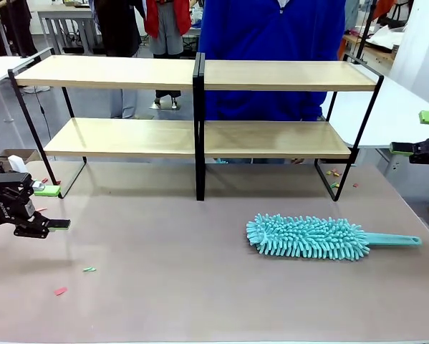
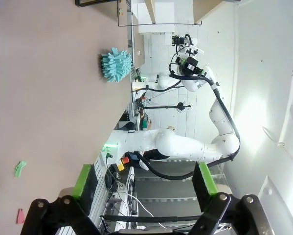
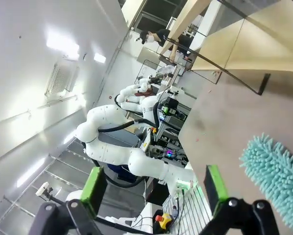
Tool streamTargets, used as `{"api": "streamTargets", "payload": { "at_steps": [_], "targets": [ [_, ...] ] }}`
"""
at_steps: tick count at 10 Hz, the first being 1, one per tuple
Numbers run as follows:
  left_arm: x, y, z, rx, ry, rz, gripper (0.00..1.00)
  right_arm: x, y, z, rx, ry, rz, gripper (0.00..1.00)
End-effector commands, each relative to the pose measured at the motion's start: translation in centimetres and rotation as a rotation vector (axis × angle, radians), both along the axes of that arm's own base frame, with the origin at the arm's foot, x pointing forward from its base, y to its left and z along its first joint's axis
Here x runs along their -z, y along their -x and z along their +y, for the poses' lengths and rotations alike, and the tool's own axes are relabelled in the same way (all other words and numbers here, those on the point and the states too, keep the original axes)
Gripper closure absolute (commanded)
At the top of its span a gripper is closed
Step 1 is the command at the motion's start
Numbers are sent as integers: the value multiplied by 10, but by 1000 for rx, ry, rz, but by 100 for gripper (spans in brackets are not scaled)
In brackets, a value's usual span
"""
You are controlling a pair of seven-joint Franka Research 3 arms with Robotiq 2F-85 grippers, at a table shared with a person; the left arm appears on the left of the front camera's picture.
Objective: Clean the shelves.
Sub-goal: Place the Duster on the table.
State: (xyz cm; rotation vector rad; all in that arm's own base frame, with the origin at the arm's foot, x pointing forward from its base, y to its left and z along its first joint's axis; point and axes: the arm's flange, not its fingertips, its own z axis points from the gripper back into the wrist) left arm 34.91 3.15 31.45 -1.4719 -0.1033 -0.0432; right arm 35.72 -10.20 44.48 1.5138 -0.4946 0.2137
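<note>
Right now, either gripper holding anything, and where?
Nothing held. Left gripper and right gripper are both open and empty; the duster lies untouched on the table.

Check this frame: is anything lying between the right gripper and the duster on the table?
Nothing visible. The right gripper hangs open at the table's right edge, and the teal duster lies on bare tabletop, handle toward it, in front of the shelves.
</note>
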Motion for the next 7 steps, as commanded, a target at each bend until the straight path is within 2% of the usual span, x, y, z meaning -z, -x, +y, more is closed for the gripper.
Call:
{"api": "streamTargets", "payload": {
  "at_steps": [1, 7],
  "targets": [
    [-1, 4, 0, 10, 3, -17, 0, -1, -3, 0, 17, -4, -16, 0],
    [-1, 4, 0, 10, 3, -17, 0, -1, -3, 0, 17, -4, -16, 0]
  ]
}}
